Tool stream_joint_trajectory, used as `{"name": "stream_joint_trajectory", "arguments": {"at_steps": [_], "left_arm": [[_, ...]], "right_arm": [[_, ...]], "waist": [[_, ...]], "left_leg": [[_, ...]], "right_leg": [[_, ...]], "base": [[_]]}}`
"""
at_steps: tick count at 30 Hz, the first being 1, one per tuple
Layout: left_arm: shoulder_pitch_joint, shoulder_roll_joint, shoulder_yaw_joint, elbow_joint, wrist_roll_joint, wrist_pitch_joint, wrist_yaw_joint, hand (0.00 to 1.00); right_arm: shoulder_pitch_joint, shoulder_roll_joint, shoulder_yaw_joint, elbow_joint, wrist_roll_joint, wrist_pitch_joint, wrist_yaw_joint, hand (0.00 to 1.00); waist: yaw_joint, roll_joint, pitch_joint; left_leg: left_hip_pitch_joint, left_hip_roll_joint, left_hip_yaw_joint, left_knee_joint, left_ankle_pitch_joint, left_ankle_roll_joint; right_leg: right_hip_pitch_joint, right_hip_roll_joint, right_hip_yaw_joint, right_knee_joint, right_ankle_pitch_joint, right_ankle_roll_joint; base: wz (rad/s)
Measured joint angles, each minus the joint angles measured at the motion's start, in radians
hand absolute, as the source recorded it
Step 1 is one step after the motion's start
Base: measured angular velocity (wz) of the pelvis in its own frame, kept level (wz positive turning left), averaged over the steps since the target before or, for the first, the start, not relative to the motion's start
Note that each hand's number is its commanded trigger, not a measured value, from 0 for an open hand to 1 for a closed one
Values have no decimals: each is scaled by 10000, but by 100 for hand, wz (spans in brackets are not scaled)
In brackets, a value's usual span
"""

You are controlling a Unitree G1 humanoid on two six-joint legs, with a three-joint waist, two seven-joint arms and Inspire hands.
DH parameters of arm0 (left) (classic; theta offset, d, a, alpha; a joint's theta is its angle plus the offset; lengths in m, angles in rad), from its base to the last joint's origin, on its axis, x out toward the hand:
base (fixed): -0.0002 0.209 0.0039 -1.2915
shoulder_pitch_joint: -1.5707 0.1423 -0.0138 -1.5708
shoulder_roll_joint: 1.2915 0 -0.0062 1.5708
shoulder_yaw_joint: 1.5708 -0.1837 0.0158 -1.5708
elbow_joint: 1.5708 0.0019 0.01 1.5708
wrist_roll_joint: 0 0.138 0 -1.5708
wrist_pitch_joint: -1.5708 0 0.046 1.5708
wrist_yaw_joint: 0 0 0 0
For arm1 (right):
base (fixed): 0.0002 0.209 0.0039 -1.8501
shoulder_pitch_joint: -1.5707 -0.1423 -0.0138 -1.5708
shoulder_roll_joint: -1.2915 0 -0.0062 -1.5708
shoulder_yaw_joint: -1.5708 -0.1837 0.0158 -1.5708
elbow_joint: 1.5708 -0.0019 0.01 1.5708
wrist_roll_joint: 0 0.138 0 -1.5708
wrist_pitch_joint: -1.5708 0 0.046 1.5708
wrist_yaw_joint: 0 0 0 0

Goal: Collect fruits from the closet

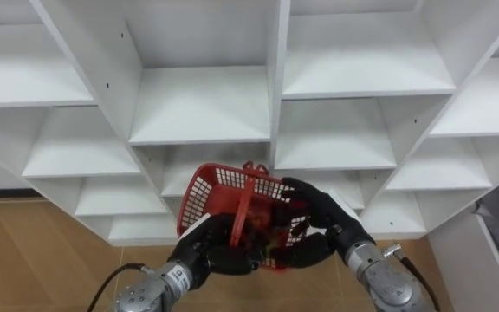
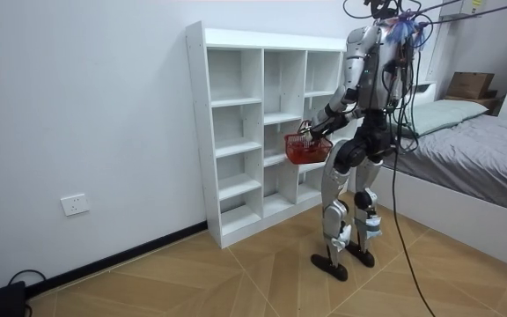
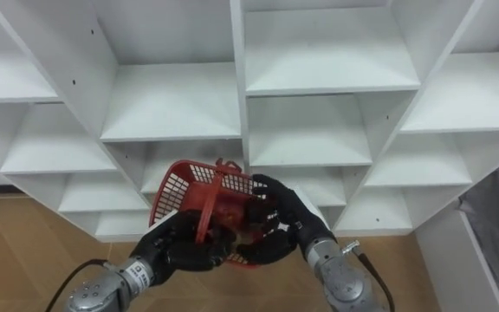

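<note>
Room view has the robot facing the white closet, with the bed at 3 o'clock. The shelves look bare, so I'd guess collecting's nearly done. The red basket sits at 6 o'clock in the eye views, with the left hand holding its handle and the right hand opening over it. The reddish fruit inside is hard to make out. Nothing's in the way.

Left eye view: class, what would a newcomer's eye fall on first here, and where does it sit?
The red basket stands out first, low in the middle, tilted and held by the handle in the left hand, with the right hand opening over it. Behind it the white closet spreads its open compartments across the view. In the room view a bed lies at the right.
</note>
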Motion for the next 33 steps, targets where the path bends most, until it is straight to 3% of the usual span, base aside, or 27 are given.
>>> {"name": "stream_joint_trajectory", "arguments": {"at_steps": [17, 26, 30, 33], "left_arm": [[-45, -57, -9, 1, -1, 1, -296, 100], [87, 55, 32, 1, 66, 2, -287, 100], [499, 144, 36, 0, 75, 2, -245, 100], [834, 224, 44, 0, 74, 3, -218, 100]], "right_arm": [[1, 51, 2, 14, -227, 0, -10, 0], [55, 79, 0, 14, -229, 1, 99, 0], [372, 89, -18, 17, -203, 1, 99, 0], [657, 105, -20, 15, -166, 8, 102, 0]], "waist": [[-15, 62, -39], [-14, 49, -50], [-40, 15, -250], [-31, 8, -263]], "left_leg": [[40, 5, -5, 1, -1, 1], [164, -14, -3, -134, -1, 0], [463, -92, -14, -275, 0, -2], [805, -129, -13, -408, 0, -2]], "right_leg": [[16, -1, -12, 39, 12, -9], [66, 5, -38, -10, 12, -8], [437, 17, -66, -293, 39, 8], [811, 14, -57, -513, 54, 39]], "base": [[0], [0], [0], [0]]}}
